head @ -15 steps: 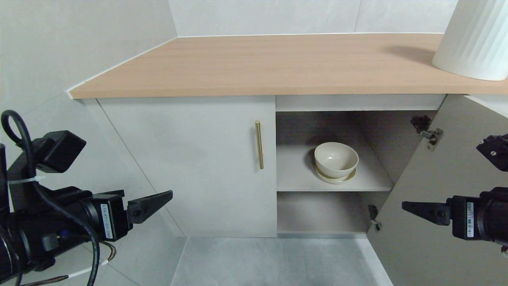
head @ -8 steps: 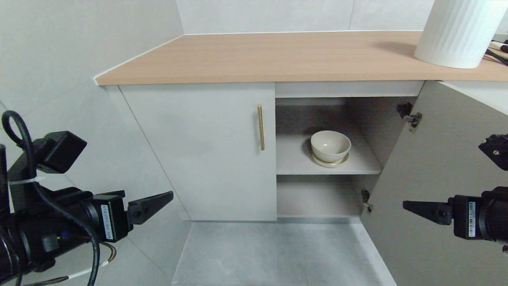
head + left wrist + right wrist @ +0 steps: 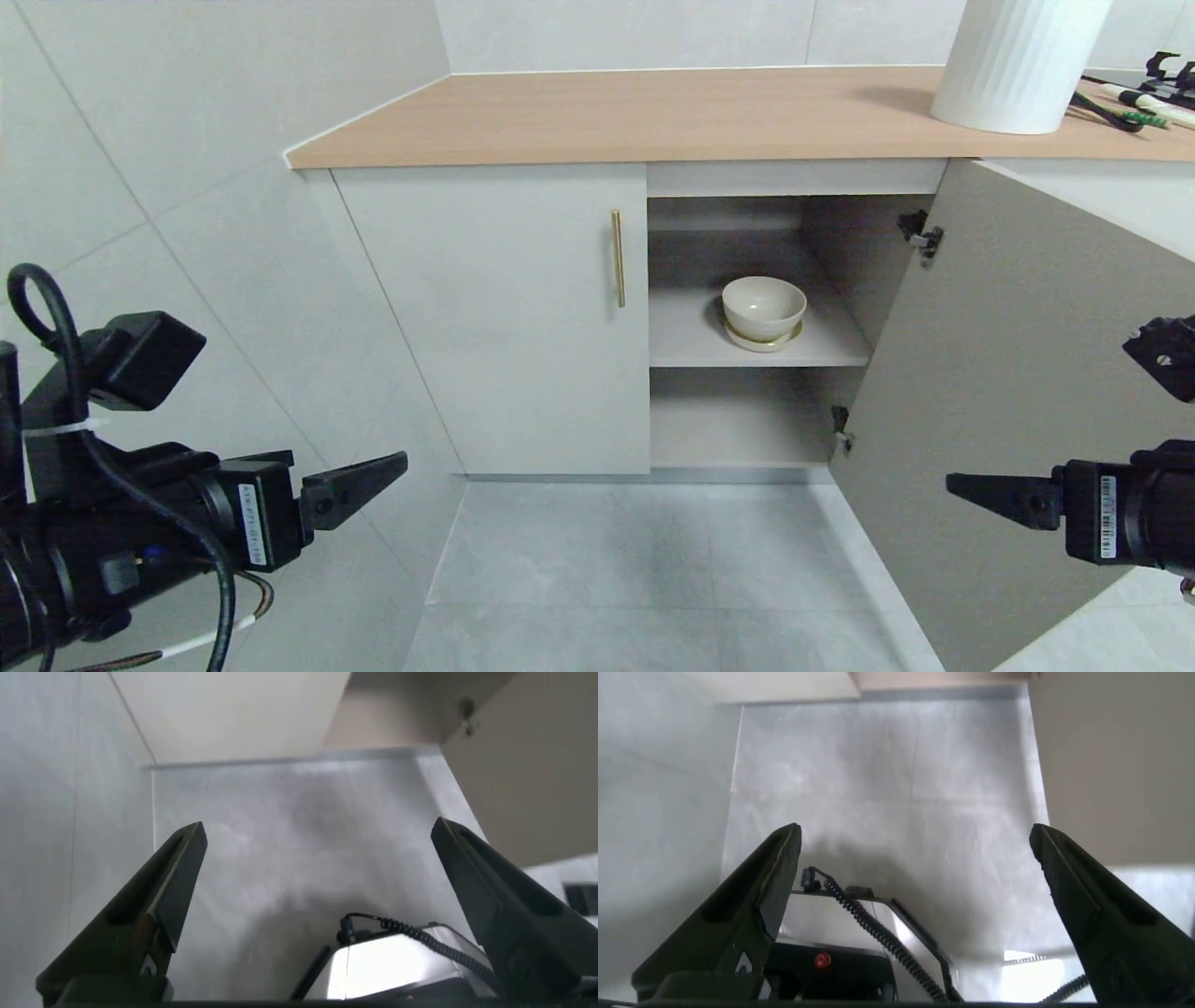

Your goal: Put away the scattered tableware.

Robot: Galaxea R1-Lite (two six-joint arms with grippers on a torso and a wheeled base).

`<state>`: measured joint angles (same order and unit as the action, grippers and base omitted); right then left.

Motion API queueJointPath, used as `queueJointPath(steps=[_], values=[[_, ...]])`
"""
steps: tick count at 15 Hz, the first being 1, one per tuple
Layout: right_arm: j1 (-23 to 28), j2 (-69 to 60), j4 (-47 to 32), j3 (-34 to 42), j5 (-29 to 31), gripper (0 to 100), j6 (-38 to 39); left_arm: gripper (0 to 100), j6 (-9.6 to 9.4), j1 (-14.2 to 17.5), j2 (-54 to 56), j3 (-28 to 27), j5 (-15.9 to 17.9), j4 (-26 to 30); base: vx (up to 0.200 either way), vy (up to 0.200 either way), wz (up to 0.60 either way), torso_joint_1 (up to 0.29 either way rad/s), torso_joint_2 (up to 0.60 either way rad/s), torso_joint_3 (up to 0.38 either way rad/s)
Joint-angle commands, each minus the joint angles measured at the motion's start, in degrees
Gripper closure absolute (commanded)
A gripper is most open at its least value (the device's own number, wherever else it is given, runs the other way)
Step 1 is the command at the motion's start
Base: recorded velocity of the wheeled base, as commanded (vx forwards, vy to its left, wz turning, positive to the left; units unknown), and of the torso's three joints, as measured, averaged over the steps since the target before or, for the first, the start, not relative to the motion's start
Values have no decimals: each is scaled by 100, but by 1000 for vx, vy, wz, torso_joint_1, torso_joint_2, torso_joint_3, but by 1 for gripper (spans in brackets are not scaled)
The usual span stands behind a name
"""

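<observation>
A cream bowl (image 3: pixel 764 306) sits on a small plate (image 3: pixel 764 341) on the middle shelf (image 3: pixel 691 343) of the open cabinet, in the head view. My left gripper (image 3: pixel 397 462) hangs low at the left, well short of the cabinet, over the floor. Its fingers are spread wide in the left wrist view, where the left gripper (image 3: pixel 318 849) holds nothing. My right gripper (image 3: pixel 957 483) is low at the right, in front of the open door (image 3: pixel 1008 373). In the right wrist view the right gripper (image 3: pixel 915 849) is also open and empty.
The cabinet's left door, with a gold handle (image 3: pixel 617 259), is shut. On the wooden countertop (image 3: pixel 607 112) stand a white ribbed container (image 3: pixel 1018 61) and some utensils (image 3: pixel 1130 103). Grey tiled floor (image 3: pixel 635 569) lies before the cabinet; a tiled wall (image 3: pixel 187 187) runs along the left.
The whole head view has shifted: the camera has drawn back, so the cabinet looks smaller and more floor shows. Both arms hold the same pose.
</observation>
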<state>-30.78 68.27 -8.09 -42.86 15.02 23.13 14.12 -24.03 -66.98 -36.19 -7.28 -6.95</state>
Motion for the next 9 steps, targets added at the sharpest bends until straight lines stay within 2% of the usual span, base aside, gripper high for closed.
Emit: queueJointPath(steps=[1,3,9], values=[[2,46,1,-3,1,0,-1,0,3,-5,-17,7,-2,-8,-200,0,0,2,-2,12],[2,38,1,-3,1,0,-1,0,-5,-5,-17,16,-2,1,-200,0,0,0,5,0],[2,11,1,-3,1,0,8,0,-32,-5,0,69,7,-8,0,0,0,0,0,0]])
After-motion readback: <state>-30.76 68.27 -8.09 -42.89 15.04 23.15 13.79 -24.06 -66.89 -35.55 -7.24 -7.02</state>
